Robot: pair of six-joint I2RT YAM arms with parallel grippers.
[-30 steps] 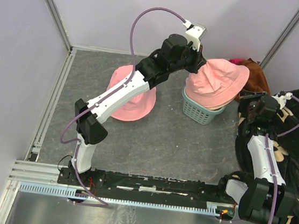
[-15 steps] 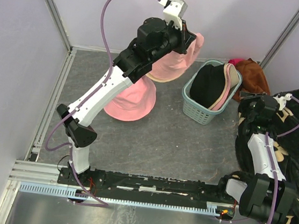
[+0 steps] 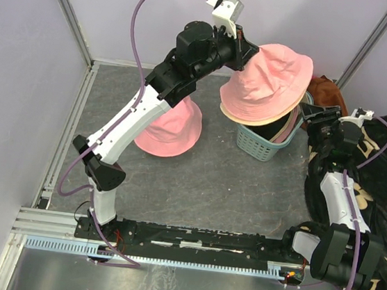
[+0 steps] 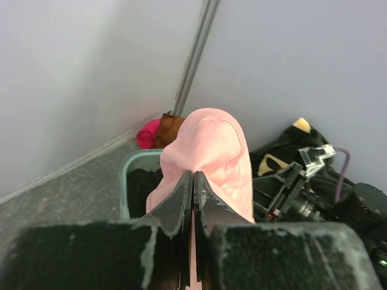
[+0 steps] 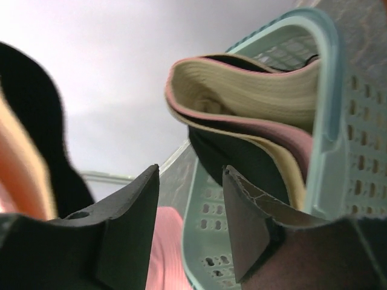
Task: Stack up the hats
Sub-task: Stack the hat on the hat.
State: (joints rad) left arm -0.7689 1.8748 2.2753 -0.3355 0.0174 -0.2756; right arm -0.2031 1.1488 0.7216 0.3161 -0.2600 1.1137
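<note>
The left gripper [image 4: 193, 176] is pinched tight on a pink hat [image 3: 271, 80], holding it in the air over the basket [image 3: 256, 146]; folded hats [image 5: 242, 90] sit inside the basket; a second pink hat [image 3: 174, 132] lies on the table [image 3: 210, 182] to its left. The right gripper [image 5: 190, 171] is at the basket's right rim, jaws parted, gripping nothing.

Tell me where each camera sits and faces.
Top external: above, behind the bases, looking down; both arms show, left gripper holding a pink hat over the teal basket.
Left wrist: raised, looking along its shut jaws toward the far right corner.
Right wrist: low beside the basket, facing it; right gripper open.
All three share the basket.
</note>
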